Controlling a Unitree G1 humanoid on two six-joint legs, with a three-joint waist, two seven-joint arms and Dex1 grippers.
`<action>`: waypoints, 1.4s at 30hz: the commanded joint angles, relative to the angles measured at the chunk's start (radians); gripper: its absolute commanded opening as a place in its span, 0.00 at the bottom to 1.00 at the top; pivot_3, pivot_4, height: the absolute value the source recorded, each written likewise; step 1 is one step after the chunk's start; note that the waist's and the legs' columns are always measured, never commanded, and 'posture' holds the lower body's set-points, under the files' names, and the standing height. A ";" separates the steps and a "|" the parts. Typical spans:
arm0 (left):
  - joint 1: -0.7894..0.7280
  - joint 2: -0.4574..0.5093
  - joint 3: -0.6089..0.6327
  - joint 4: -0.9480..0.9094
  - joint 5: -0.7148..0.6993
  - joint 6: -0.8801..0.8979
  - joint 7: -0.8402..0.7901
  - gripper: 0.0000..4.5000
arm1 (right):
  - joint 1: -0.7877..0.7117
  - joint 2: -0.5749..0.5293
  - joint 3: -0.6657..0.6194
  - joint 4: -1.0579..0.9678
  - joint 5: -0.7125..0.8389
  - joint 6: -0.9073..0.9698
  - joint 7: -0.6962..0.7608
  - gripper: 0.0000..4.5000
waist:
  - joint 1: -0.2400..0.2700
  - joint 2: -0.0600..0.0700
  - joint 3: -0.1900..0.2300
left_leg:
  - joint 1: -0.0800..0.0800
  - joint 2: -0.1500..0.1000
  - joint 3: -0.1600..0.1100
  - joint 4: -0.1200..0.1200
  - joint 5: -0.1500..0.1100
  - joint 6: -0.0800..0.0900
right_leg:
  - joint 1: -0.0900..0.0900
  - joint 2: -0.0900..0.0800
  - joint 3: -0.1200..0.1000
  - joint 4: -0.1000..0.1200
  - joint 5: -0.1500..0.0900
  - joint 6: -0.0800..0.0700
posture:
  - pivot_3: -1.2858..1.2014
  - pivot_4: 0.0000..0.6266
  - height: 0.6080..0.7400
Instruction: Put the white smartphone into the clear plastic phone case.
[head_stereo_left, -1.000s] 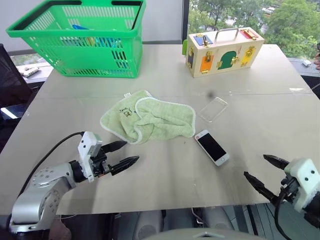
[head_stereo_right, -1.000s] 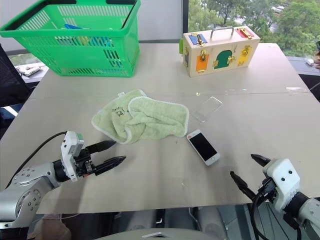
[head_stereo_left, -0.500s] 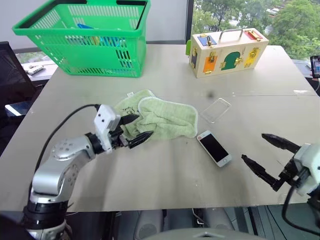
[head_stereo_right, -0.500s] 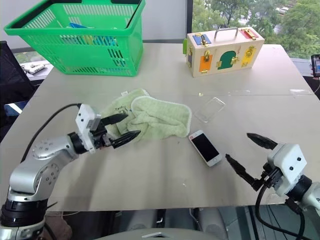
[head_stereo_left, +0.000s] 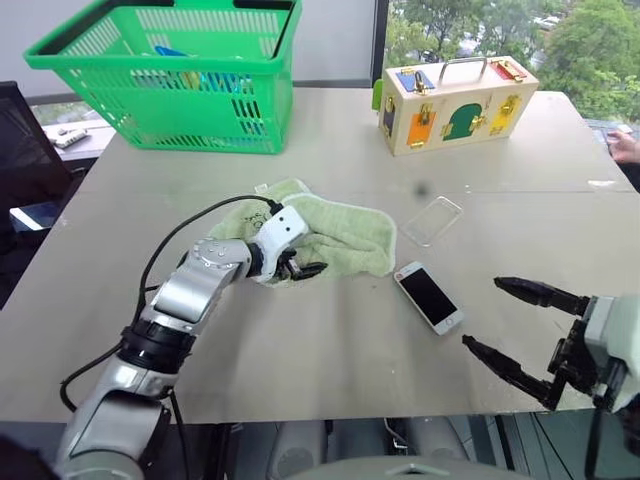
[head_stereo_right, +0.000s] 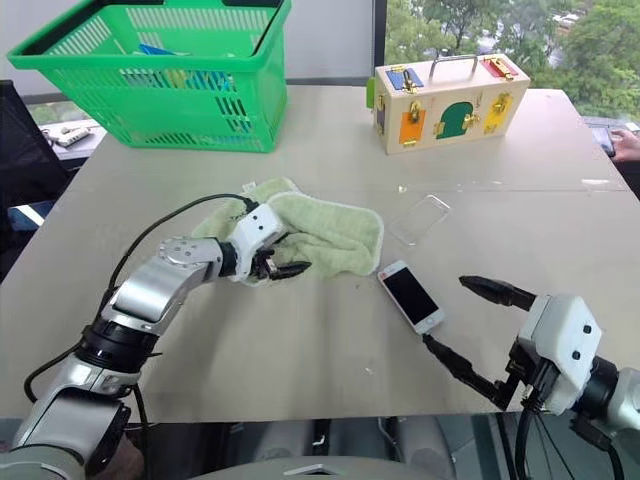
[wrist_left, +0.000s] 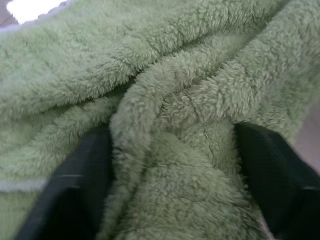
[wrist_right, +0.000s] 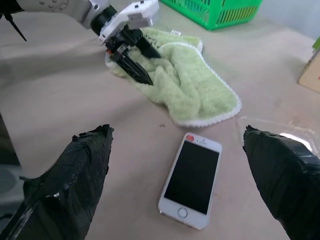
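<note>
Beige tabletop (head_stereo_left: 330, 350) by a window carries all items; positions below are given relative to the crumpled pale-green terry cloth (head_stereo_left: 335, 235).

Left gripper (head_stereo_left: 300, 271): a second ago it hovered wide open over bare table short of the cloth. It has since advanced onto the cloth's near edge, and its black fingers (wrist_left: 272, 175) have narrowed around a fold of pile, which bulges between them in the left wrist view. Whether the fold is firmly pinched cannot be told.

Right gripper (head_stereo_right: 470, 325): fingers spread wide, empty, poised near the white smartphone with black screen (head_stereo_left: 428, 296), which lies face up just right of the cloth.

Clear plastic phone case (head_stereo_left: 431, 219): lies empty beyond the phone, right of the cloth.

Assessment: the left arm appears to be engaging the cloth, not the task items. Insertion has not begun.
</note>
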 joint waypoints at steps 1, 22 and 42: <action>0.041 -0.034 0.100 0.061 -0.008 -0.069 0.049 0.32 | 0.006 0.002 0.023 -0.032 -0.024 -0.026 -0.022 1.00 | -0.001 0.000 0.000 | 0.000 0.001 0.000 0.000 0.000 0.000 | 0.000 0.000 0.000 0.000 0.000 0.000 | 0.52 0.24 1.00; 0.113 0.088 0.651 0.386 -0.083 -0.203 0.254 0.17 | -0.202 0.004 0.226 0.094 -0.122 -0.023 -0.028 1.00 | 0.005 -0.007 0.001 | -0.001 0.002 0.000 0.002 0.000 0.000 | 0.000 -0.002 -0.003 0.001 0.003 -0.003 | 0.52 0.24 1.00; -0.044 0.079 0.227 -0.057 -0.332 0.024 -0.319 0.98 | -0.346 0.085 0.445 0.133 -0.270 0.293 -0.332 1.00 | 0.003 -0.008 0.002 | -0.001 0.001 0.000 0.003 0.000 0.000 | 0.000 0.000 -0.002 0.003 0.003 -0.004 | 0.52 0.24 1.00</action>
